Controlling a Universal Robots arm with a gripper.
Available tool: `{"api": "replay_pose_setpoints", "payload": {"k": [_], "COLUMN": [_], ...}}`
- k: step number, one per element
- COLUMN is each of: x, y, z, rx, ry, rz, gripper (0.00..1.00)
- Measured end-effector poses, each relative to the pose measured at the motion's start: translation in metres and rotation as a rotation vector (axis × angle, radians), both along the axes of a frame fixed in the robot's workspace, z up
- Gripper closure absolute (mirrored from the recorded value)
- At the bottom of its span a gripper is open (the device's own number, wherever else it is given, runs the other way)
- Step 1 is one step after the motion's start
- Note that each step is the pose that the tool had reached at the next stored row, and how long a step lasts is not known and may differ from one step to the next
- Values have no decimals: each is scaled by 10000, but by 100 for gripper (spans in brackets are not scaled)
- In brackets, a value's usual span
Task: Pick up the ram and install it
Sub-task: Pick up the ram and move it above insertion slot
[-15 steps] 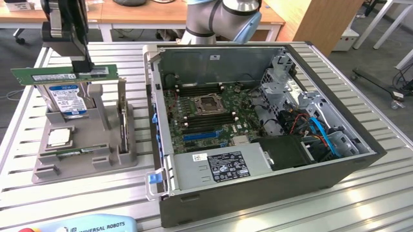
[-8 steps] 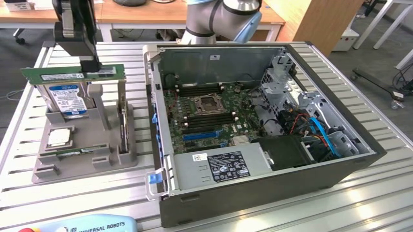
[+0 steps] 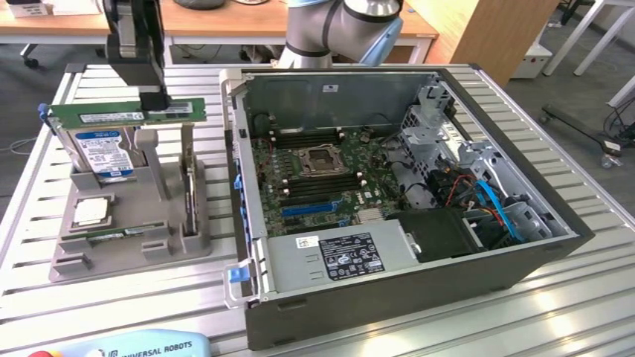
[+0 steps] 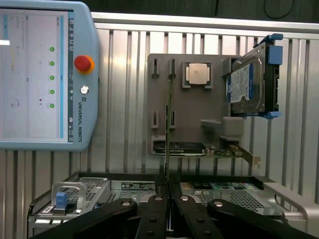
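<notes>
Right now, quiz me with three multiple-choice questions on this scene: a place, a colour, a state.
1. Where is the ram? A: in a motherboard slot. B: in the air above the grey holder. C: on the table.
2. The label on the hard drive is: A: red. B: blue. C: yellow.
3. The gripper is: A: wide open. B: shut on nothing. C: shut on the ram.
Answers: B, it hangs over the holder; B, the label shows blue; C, it clamps the stick.
</notes>
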State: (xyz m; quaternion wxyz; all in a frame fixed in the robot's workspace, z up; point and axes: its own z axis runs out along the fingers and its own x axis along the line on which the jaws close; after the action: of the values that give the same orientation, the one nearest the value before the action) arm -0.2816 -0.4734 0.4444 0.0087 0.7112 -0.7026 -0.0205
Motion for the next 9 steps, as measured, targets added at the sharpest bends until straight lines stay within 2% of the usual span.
{"api": "replay_pose_setpoints", "payload": {"k": [9], "x": [178], "y": [0], "z": [0], "rx": [0], "ry": [0], "rz": [-1], "gripper": [89]}}
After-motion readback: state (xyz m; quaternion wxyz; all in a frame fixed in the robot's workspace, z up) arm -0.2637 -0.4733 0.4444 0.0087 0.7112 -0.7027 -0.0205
